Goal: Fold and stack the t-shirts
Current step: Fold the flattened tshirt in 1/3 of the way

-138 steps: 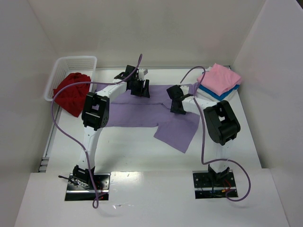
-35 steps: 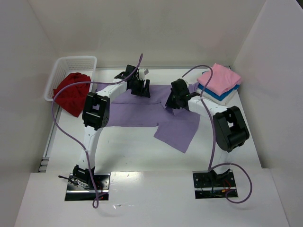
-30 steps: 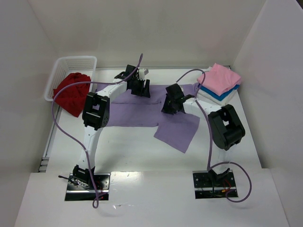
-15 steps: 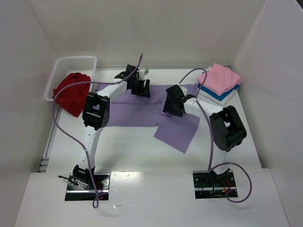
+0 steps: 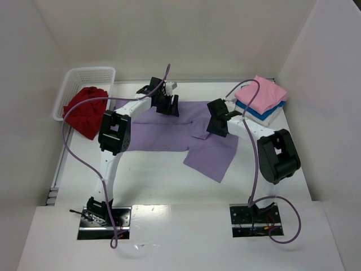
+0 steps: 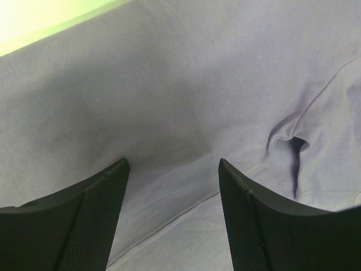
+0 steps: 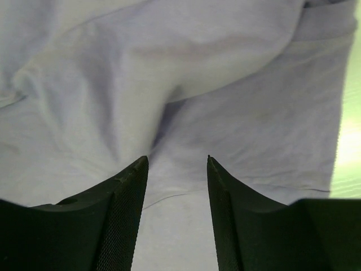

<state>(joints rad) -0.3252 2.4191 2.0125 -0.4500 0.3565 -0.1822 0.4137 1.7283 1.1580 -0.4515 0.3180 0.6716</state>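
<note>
Well left of the lavender t-shirt point(image 5: 163, 134): white basket point(image 5: 89, 74) at the table's far-left corner. The deep red t-shirt point(image 5: 84, 111) is bunched up, spilling over the basket's near rim onto the table point(image 5: 158, 175). Not folded.

Lavender t-shirt is laid out mid-table, mostly flat. One panel sticks out at an angle on its near-right side.

Left gripper point(image 5: 167, 105) is over the shirt's far edge, left of its centre. In the wrist view the fingers point(image 6: 93, 220) are spread wide and pointing down at the cloth. Only flat fabric shows in the gap and nothing is pinched. There's a small pucker in the cloth just right of the right finger.

Right gripper point(image 5: 218, 125) is over the shirt's right part, where a small flap is turned up. In the wrist view the jaws are parted, narrower than the left one's. A ridge of lavender cloth runs up to the gap, but the cloth between the fingertips point(image 7: 127, 214) looks flat, so I see no clamp.

Right of the lavender shirt, at the far-right corner, is the folded stack. Pink t-shirt point(image 5: 262, 93) is on top, with bright blue t-shirt point(image 5: 255, 112) directly under it. A white layer point(image 5: 272, 118) shows under the blue, and I can't tell what it is. The stack is close to the lavender shirt's right end.
</note>
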